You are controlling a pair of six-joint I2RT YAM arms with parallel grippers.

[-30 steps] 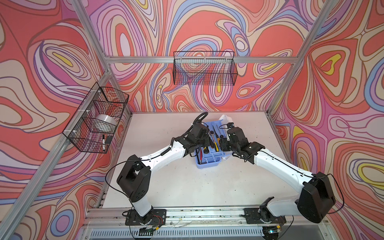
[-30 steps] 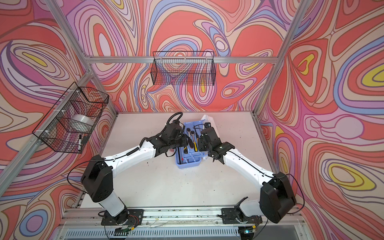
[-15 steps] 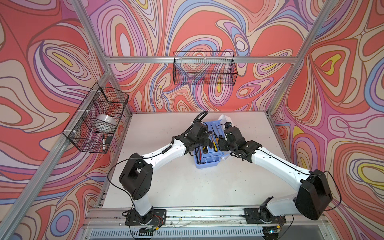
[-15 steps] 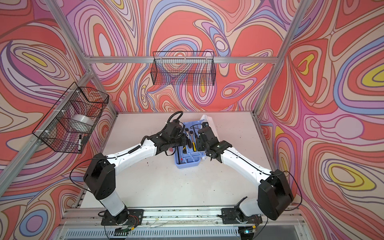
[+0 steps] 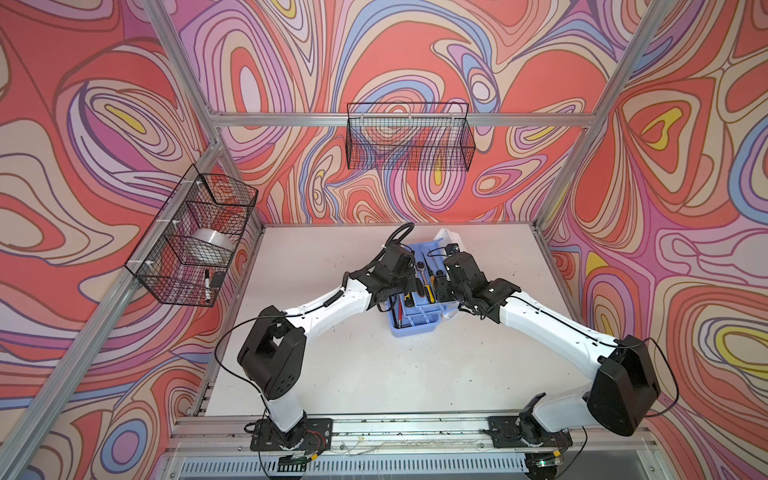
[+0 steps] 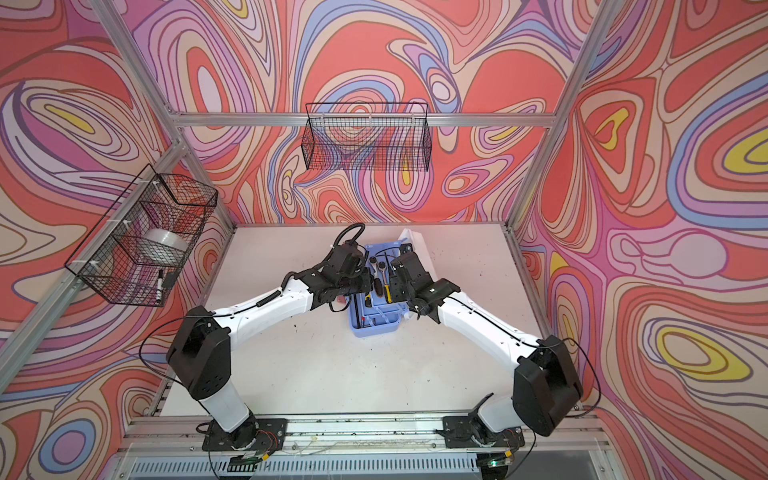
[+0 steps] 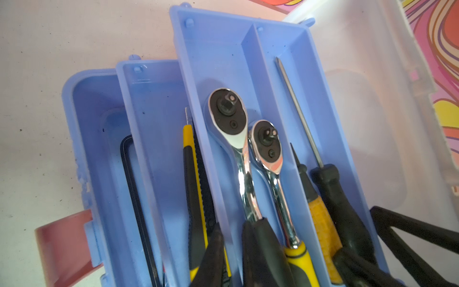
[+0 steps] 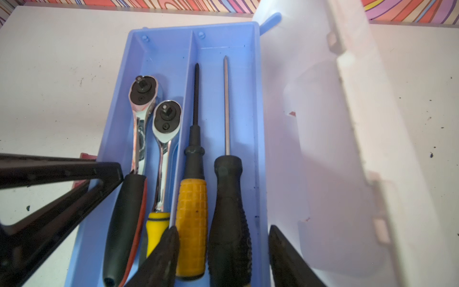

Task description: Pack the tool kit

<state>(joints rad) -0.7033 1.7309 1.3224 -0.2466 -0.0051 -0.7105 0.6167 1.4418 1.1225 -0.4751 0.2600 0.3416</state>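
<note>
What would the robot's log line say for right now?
left tool shut on blue tray wall | right tool open, astride screwdrivers | white lid open

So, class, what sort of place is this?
Probably a robot test cell, not a real workshop: left arm and right arm mounted on a base rail, an aluminium frame with patterned walls.

Left fingers [image 7: 211, 258] pinched, right fingers [image 8: 161, 258] apart

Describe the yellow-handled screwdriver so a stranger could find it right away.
Find the blue toolbox on the table, then its tray. The compartment nearest the open white lid holds two screwdrivers. The yellow-handled screwdriver has a black shaft; the black-handled screwdriver has bare steel.
</note>
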